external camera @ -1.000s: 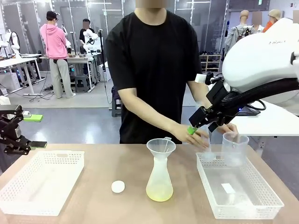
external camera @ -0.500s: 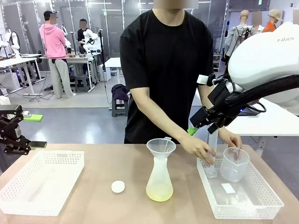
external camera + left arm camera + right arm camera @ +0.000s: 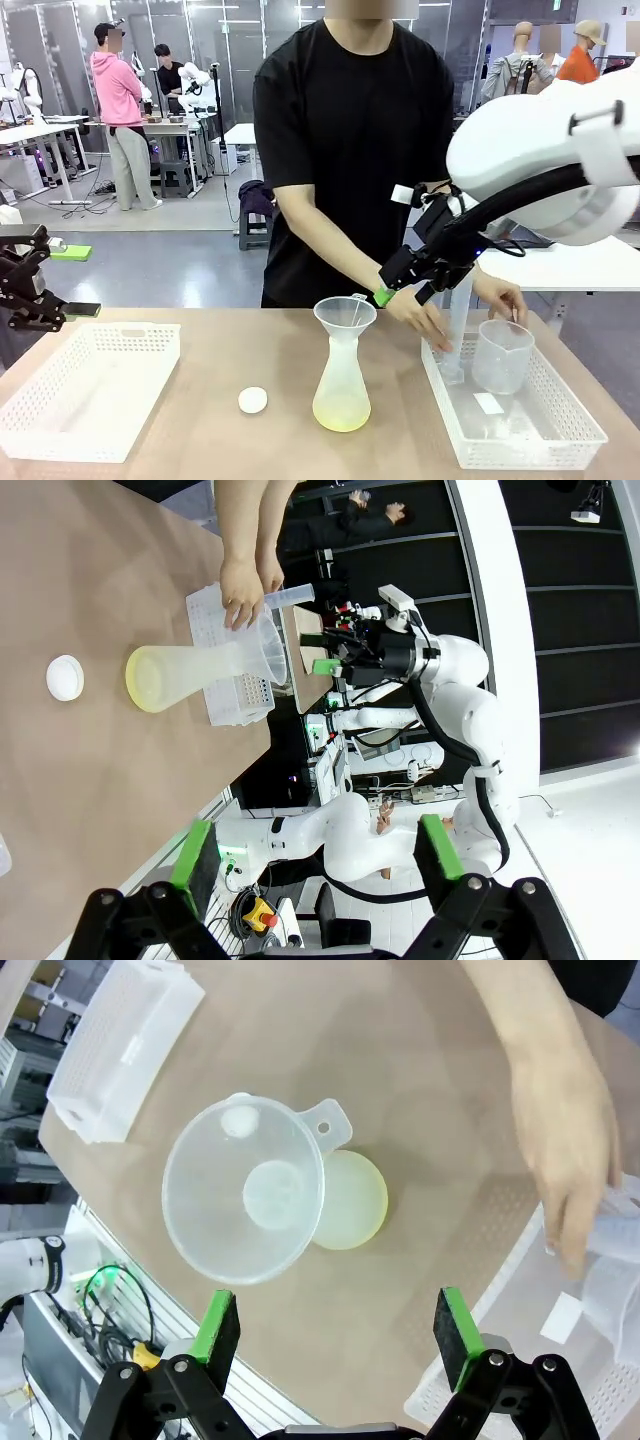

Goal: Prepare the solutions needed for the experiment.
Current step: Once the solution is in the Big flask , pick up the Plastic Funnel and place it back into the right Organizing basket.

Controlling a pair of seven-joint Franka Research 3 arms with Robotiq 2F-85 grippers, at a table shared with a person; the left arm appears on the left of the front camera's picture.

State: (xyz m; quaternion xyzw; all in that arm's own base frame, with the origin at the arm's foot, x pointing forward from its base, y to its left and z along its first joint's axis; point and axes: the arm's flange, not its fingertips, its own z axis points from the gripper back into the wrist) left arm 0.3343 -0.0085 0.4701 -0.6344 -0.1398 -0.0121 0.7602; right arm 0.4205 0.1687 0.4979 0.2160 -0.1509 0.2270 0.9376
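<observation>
1. The solutions [image 3: 341, 412] lie as a shallow yellow-green layer in the bottom of the flask [image 3: 341, 375] at mid-table. The funnel [image 3: 345, 318] sits in the flask's neck, probably so more can be poured in cleanly.
2. Your right gripper [image 3: 336, 1330] moves toward that funnel from the right with its jaws wide and nothing in them, likely to take hold there.
3. The person's hand [image 3: 420, 318] steadies a clear cylinder [image 3: 456, 350] upright in the right basket [image 3: 560, 440], beside the beaker [image 3: 502, 355].
4. Your left gripper [image 3: 75, 282] hangs off the table's left edge, spread wide and empty.

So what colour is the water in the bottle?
The water is pale yellow-green; the front view shows it best.
</observation>
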